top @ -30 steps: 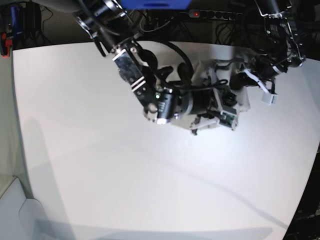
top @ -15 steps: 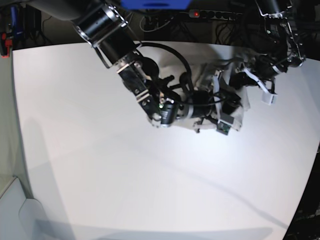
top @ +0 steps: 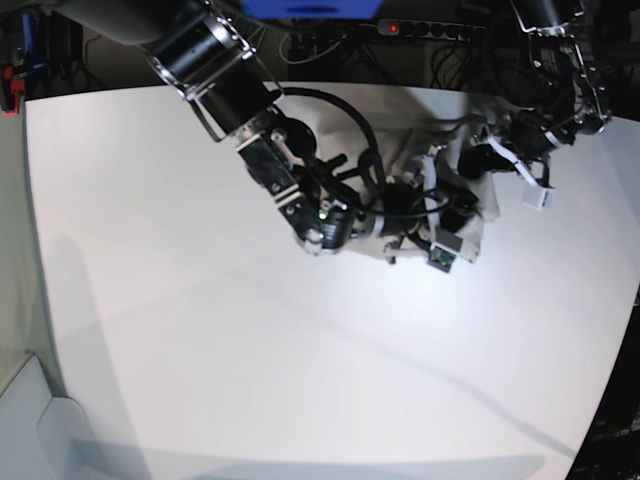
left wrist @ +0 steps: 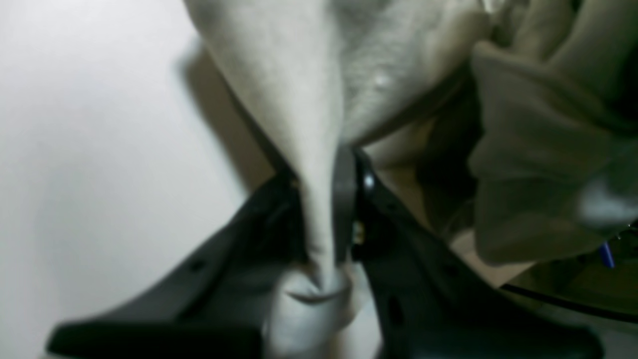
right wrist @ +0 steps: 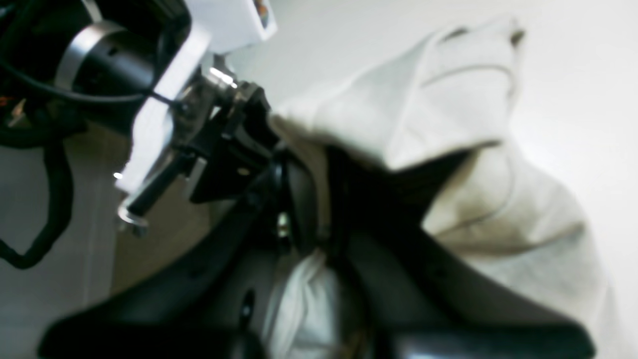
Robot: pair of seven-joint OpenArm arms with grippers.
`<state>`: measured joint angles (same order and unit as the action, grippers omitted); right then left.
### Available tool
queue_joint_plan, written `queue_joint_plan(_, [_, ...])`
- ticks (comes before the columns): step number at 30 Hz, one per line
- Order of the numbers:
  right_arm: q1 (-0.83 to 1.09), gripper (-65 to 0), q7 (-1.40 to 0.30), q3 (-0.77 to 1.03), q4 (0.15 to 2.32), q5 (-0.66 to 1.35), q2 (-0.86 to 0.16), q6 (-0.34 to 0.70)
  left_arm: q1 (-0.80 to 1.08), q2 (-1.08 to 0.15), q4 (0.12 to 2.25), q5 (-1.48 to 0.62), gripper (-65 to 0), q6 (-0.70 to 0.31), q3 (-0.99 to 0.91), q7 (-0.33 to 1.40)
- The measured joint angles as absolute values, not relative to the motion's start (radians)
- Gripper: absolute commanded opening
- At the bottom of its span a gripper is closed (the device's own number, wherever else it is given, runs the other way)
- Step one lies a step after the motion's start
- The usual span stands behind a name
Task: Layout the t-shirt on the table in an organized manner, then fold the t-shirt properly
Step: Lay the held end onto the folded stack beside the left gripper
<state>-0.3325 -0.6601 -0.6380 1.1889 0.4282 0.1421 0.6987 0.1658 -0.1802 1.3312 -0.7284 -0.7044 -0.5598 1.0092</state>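
Observation:
The t-shirt (top: 487, 205) is a bunched grey-beige heap at the table's (top: 200, 330) far right, mostly hidden under both arms. In the left wrist view my left gripper (left wrist: 326, 169) is shut on a narrow fold of the t-shirt (left wrist: 279, 75), which rises taut from the jaws. In the right wrist view my right gripper (right wrist: 309, 169) is shut on another fold of the t-shirt (right wrist: 438, 99), which drapes to the right. The two grippers sit close together over the heap.
My left arm's wrist (right wrist: 164, 99) with its cables is right beside the right gripper. A power strip (top: 420, 28) and tangled cables lie beyond the table's far edge. The right arm (top: 260, 120) stretches across the table's back middle.
The right arm's forearm has shifted a little left and its wrist has sunk slightly. Left arm and bunched shirt have hardly moved.

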Motion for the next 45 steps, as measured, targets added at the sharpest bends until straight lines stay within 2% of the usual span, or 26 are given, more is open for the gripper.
queue_joint_plan(5, [-0.34,-49.3,-0.655,-0.639,1.134,0.429,0.142,0.699,0.166,-0.181,1.332,-0.743,-64.9,-0.704,-0.566,1.039])
queue_joint_plan(15, [-0.34,-41.0,-0.663,-0.643,1.117,0.427,0.142,0.699,0.166,-0.213,1.33,-0.742,-64.9,-0.709,-0.595,1.066])
queue_joint_plan(21, [-0.322,-34.2,-0.751,-0.698,1.284,0.424,0.136,0.692,0.167,-0.216,1.33,-0.735,-64.9,-0.709,-0.606,1.068])
queue_joint_plan(26, [-0.283,-34.3,-0.744,-0.707,1.428,0.442,0.148,0.694,0.166,-0.216,1.33,-0.735,-64.9,-0.709,-0.606,1.066])
queue_joint_plan(34, [-0.284,-34.4,-0.743,-0.572,1.349,0.426,0.096,0.693,0.167,-0.215,1.345,-0.726,-64.9,-0.709,-0.606,1.07])
queue_joint_plan(40, [-0.253,-34.4,-0.733,-0.563,1.315,0.428,0.038,0.691,0.175,-0.227,1.44,-0.67,-64.9,-0.7,-0.605,1.158])
queue_joint_plan(45, [-0.223,-34.4,-0.735,-0.567,1.315,0.432,0.014,0.691,0.168,-0.23,1.452,-0.661,-64.9,-0.7,-0.604,1.163])
